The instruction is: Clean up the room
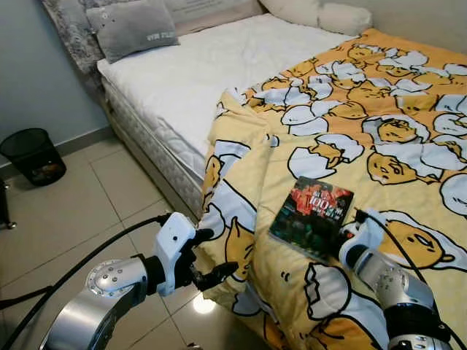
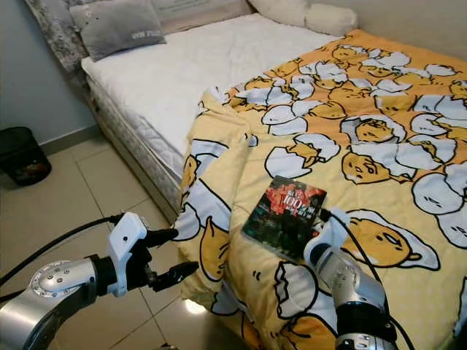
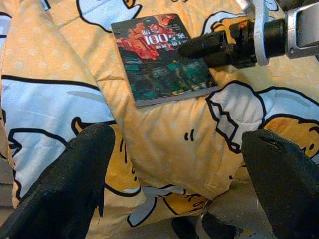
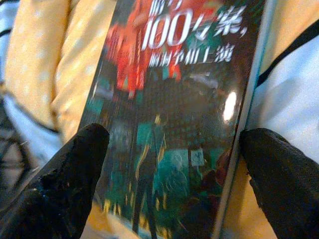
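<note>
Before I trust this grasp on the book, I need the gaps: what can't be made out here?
- Right gripper on the book: contact unclear; head views hide the fingertips behind the wrist.
- Book's lower edge: cut off in the right wrist view.
- Black wastebasket contents: too small in the left eye view.

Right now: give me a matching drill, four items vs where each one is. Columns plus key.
Items:
1. book
2. grey pillow
3. black wastebasket
4. left gripper

Places:
A. on the tiled floor by the wall
B. at the head of the bed
C. open, off the bed's edge, beside the hanging duvet
D. flat on the yellow duvet, at the right gripper

Pairs: 1-D, 2-B, 3-A, 4-C
</note>
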Robot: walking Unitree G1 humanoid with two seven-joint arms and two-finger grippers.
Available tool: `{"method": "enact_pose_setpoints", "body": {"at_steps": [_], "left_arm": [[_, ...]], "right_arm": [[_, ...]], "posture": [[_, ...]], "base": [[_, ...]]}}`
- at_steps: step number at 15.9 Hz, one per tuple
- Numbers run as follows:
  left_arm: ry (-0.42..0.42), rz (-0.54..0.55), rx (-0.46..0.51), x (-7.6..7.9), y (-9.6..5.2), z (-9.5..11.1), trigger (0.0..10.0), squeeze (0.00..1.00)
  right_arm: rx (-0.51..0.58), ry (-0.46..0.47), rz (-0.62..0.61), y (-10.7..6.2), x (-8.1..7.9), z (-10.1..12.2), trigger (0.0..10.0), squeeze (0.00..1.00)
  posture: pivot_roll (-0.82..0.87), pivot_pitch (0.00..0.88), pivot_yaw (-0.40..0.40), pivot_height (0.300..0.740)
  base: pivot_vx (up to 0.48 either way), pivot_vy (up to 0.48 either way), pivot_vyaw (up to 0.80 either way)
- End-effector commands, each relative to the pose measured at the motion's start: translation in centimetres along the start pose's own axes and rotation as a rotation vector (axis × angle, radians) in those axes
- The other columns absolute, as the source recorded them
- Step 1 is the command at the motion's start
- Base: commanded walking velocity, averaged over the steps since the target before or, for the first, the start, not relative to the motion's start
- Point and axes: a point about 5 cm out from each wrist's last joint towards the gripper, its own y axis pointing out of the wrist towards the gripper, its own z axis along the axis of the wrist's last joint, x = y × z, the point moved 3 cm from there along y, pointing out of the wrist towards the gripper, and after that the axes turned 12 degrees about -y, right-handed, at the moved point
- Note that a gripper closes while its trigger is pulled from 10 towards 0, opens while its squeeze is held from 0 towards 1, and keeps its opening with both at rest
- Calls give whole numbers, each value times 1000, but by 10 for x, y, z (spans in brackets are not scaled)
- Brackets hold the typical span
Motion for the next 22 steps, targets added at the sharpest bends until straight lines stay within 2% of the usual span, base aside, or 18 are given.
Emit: {"method": "enact_pose_setpoints", "body": {"at_steps": [1, 5, 7, 11, 13, 15, 18, 22], "left_arm": [[-3, -11, -13, -1, 1, 1, 10000, 1000], [1, -17, -22, -1, 1, 0, 10000, 1000], [4, -13, -26, -2, 0, -1, 10000, 1000], [11, -14, -32, -2, 0, -1, 10000, 1000], [14, -16, -35, -2, 1, -1, 10000, 1000], [20, -16, -38, -2, 3, -1, 10000, 1000], [24, -6, -37, -3, 2, -1, 10000, 1000], [23, 3, -33, -3, 0, -3, 10000, 1000]], "right_arm": [[-19, 23, 55, 2, -6, 1, 10000, 0], [-61, 16, 5, 2, 8, -6, 10000, 0], [-84, 53, -17, 3, 14, -12, 10000, 0], [-121, 144, 40, 9, 6, -24, 10000, 0], [-152, 147, 53, 12, 2, -33, 10000, 0], [-206, 112, 0, 15, 6, -50, 10000, 0], [-156, 171, 60, 19, -4, -42, 10000, 0], [40, 309, 324, 20, -32, -1, 10000, 0]], "posture": [[6, 0, 60, 740], [7, 0, 64, 740], [12, 0, 65, 740], [17, 0, 72, 740], [20, 0, 76, 740], [32, 0, 72, 740], [40, 0, 67, 740], [39, 0, 64, 740]], "base": [[0, 0, 0], [0, 0, 0], [0, 0, 0], [0, 0, 0], [0, 0, 0], [0, 0, 0], [0, 0, 0], [0, 0, 0]]}}
